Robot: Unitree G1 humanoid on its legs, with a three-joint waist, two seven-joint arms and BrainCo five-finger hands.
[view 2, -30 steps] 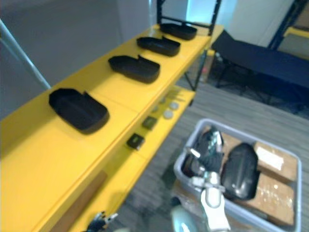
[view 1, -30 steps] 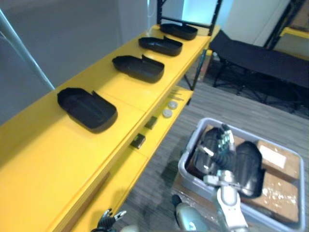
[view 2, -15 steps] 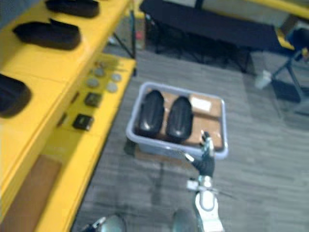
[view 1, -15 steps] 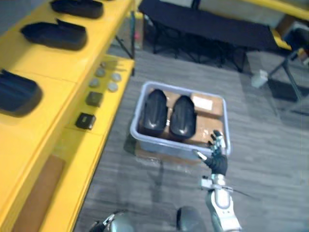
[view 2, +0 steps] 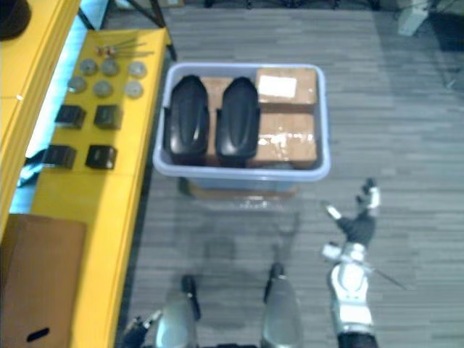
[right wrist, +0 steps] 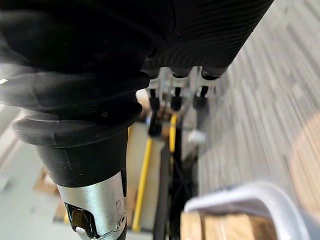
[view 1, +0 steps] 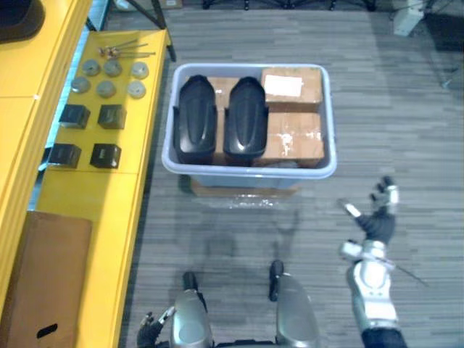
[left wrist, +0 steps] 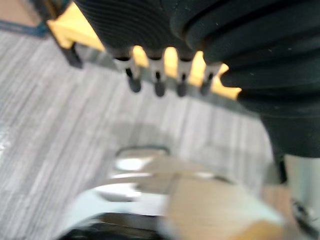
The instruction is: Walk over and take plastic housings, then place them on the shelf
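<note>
A workshop or stockroom: yellow shelving (view 1: 109, 210) laid with small black blocks (view 1: 106, 155) and metal discs (view 1: 106, 88), a grey tote (view 1: 249, 172) of cardboard boxes (view 1: 291, 134), grey striped flooring (view 1: 406, 109).

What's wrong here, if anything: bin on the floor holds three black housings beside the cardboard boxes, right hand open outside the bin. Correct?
One error: the bin holds two black housings, not three, as the left eye view shows. The rest stands: they lie beside the cardboard boxes, and the right hand is open outside the bin.
</note>
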